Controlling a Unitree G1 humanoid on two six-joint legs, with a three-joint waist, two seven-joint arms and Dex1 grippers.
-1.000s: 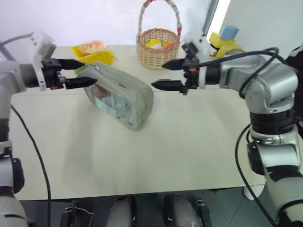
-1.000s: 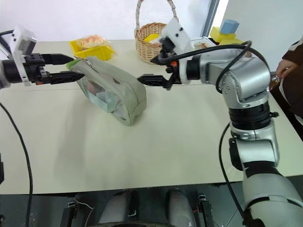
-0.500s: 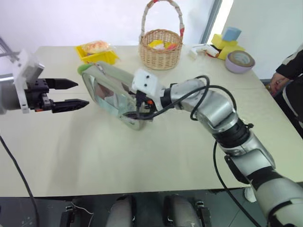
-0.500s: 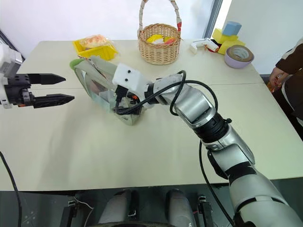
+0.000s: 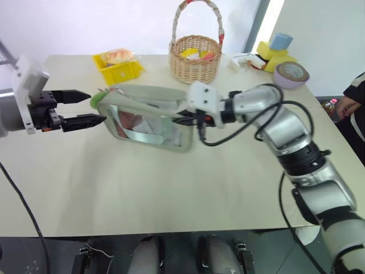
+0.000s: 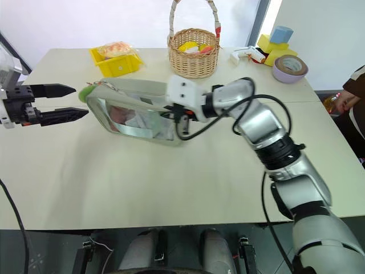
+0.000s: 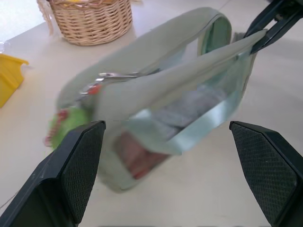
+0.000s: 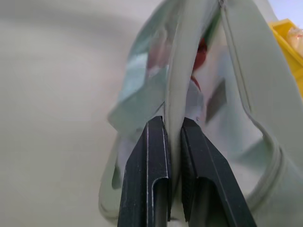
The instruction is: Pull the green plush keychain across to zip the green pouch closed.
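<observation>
two tools at work: my right tool [image 6: 178, 116] pinches the green pouch [image 6: 137, 111] steady, left tool [image 6: 74, 101] wide at nine o'clock, facing the green plush keychain [image 6: 85, 92].

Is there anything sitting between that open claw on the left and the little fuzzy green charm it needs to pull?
Nothing visible blocks it. The left gripper is open, right beside the green plush keychain at the near end of the green pouch. The right gripper is shut on the pouch's far end.

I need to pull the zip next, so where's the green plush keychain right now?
In the left eye view, the green plush keychain hangs at the green pouch's left end, just ahead of the open left gripper.
</observation>
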